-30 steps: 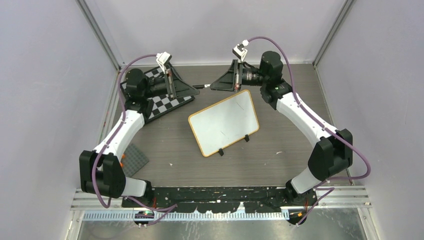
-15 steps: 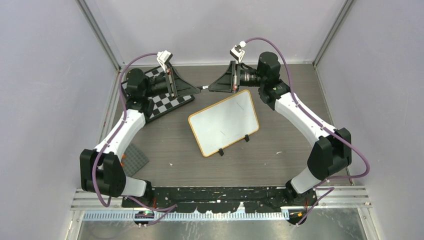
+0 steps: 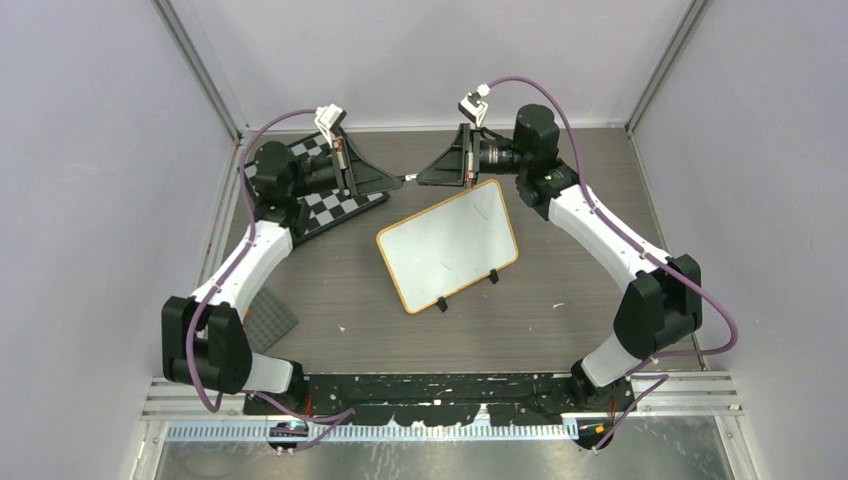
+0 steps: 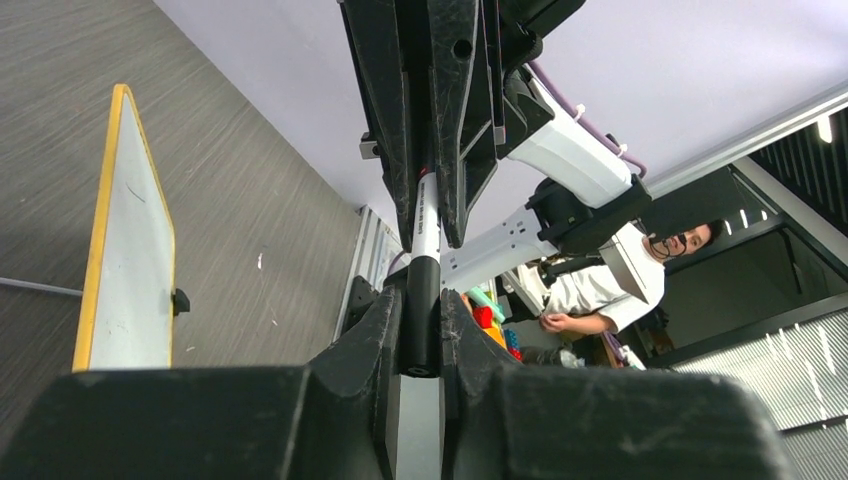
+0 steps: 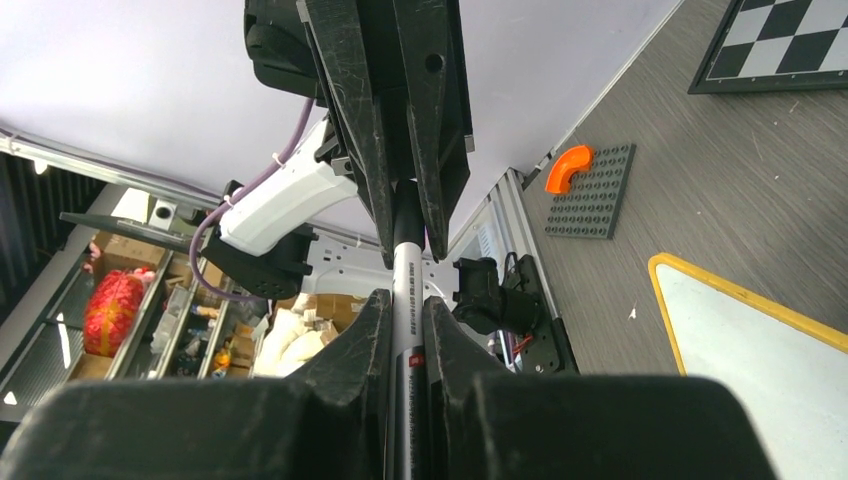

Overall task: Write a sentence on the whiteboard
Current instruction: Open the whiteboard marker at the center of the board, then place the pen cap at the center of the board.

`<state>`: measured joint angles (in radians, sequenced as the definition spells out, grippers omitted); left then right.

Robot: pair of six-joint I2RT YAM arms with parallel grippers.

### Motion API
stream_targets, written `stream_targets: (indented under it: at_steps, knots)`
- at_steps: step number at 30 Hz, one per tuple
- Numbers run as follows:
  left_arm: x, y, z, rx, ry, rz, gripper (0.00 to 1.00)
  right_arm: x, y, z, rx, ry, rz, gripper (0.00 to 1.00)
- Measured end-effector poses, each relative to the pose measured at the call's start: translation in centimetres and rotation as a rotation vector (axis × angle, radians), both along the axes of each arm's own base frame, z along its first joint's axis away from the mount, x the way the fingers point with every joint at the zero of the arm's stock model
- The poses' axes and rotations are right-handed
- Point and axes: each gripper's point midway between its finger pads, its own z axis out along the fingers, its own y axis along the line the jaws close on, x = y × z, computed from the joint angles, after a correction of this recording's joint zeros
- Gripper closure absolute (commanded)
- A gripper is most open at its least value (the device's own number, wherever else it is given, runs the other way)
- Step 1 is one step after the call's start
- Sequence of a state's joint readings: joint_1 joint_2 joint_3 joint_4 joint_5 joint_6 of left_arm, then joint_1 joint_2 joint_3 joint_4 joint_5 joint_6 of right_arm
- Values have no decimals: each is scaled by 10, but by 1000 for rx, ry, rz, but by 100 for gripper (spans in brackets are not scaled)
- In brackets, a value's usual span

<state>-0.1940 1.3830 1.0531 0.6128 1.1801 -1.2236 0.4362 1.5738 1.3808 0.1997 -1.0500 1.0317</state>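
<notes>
Near the middle of the worktop [image 3: 340, 290], turned askew, sits the whiteboard [image 3: 447, 245]: white face with faint marks, orange-tan rim, rounded corners, two black clip feet [image 3: 442, 304] on its near edge. Toward the far edge, the left pincer [image 4: 421, 320] and right pincer [image 5: 406, 315] both clamp the same marker [image 4: 426, 215].

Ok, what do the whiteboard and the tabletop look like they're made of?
Whiteboard: smooth white face with faint sheen, likely coated board; orange-tan rim, maybe wood or plastic. Tabletop: matte grey-brown wood-grain, probably laminate, judging by its even streaks.

Robotics lab, walled test cell [image 3: 90, 150], storage shelves [image 5: 165, 325]
</notes>
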Motion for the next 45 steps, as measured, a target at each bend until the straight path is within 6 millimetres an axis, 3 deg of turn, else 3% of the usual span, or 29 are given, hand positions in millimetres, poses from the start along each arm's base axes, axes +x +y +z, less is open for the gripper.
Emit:
stream_targets:
  at_steps: [6,13,16,23,26,29,33,36,39,45]
  knots:
    - [1,3,-9,-1,6,15,100,2,-5,-7,-9,34,5,100]
    - [32,60,-39,11,92,189,100,57,-69,-1,11,23,-181,100]
    - [41,78,-53,51,92,235,100,60,-77,2,15,13,-201,100]
    - [67,113,-96,481,-46,424,100,41,-82,-6,-58,-38,-178,100]
    - [59,126,-127,691,-64,420,100,37,-85,-16,-113,-56,-168,100]
    - [46,138,-175,920,-31,352,98,30,-88,-33,-173,-62,-152,100]
    - [22,144,-233,1175,5,209,95,16,-88,-59,-262,-67,-120,100]
    - [4,145,-266,1326,25,95,95,3,-85,-76,-335,-95,-89,100]
    - [-1,149,-288,1435,34,28,92,-15,-78,-91,-413,-143,-46,100]
    - [-2,163,-311,1561,58,-10,84,-47,-69,-118,-542,-227,40,100]
